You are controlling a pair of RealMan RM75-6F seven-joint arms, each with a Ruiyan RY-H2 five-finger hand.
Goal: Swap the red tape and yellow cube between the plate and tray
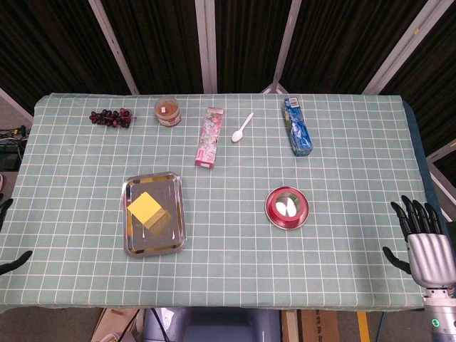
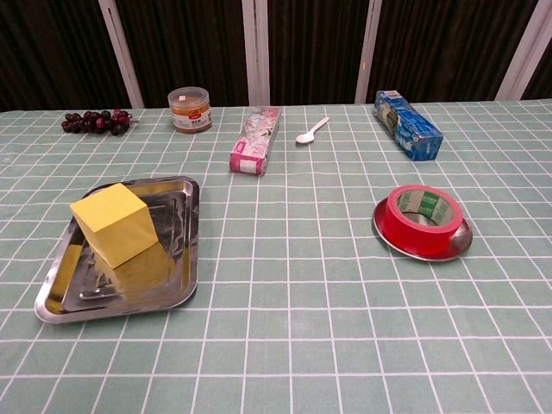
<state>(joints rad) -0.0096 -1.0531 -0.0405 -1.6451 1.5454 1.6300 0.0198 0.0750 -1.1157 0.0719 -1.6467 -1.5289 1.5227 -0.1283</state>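
Note:
The yellow cube stands in the metal tray at the left of the table. On the small metal plate to the right lies the red tape, a flat roll. My right hand hangs off the table's right edge, fingers apart and holding nothing, far from the plate. Only dark fingertips of my left hand show at the left border. Neither hand appears in the chest view.
Along the far side lie a bunch of dark grapes, a round jar, a pink box, a white spoon and a blue box.

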